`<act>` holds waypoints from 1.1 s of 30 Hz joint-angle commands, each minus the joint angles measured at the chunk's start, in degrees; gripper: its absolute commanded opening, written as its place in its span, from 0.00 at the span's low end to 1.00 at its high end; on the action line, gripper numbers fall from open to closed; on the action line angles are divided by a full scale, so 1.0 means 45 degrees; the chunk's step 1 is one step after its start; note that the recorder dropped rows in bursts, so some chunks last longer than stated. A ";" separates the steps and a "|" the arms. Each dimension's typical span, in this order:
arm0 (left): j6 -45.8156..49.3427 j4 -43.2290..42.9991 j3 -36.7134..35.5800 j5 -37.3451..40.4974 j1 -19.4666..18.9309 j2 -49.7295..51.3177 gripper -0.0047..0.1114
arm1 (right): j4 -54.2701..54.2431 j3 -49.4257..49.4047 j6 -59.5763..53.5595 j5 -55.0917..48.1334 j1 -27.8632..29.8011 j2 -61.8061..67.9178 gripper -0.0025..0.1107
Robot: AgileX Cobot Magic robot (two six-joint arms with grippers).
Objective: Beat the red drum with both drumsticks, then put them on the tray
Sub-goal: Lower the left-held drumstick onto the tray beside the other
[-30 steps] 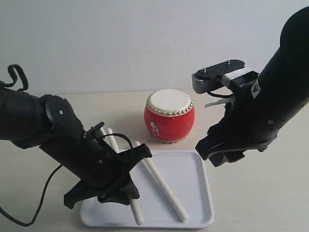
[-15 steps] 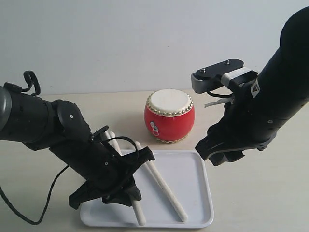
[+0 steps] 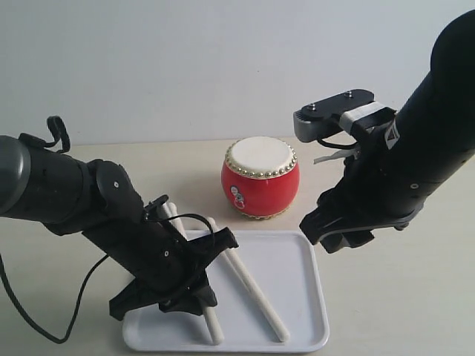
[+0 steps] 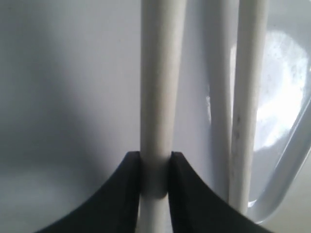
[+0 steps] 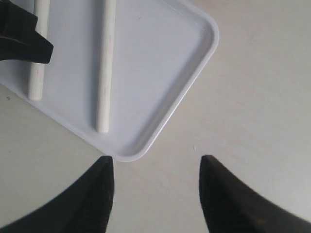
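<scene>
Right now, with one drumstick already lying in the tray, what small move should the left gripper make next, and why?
Probably open the left gripper and let go. Its jaws are shut on a drumstick low over the white tray, alongside the other drumstick lying there. The right gripper is open and empty, so only this release seems left.

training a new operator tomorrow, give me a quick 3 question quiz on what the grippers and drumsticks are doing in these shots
1. The left gripper grips: A nothing, B a cloth, C a drumstick.
2. True or false: the right gripper also holds a drumstick.
3. Fill in: the other drumstick lies on the ___.

Key: 1 C. 2 False, it is open and empty. 3 tray.
</scene>
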State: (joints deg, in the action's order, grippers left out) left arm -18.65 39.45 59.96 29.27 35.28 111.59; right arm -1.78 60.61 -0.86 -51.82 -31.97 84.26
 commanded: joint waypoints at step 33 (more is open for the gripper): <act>0.0216 -0.0058 0.0046 -0.0243 0.0006 0.0103 0.41 | 0.0056 -0.0055 -0.0237 0.0312 0.0004 -0.0052 0.48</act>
State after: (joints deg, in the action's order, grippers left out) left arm -18.02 39.35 59.96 29.00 35.28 112.07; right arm -1.78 60.61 -1.49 -51.18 -31.97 84.26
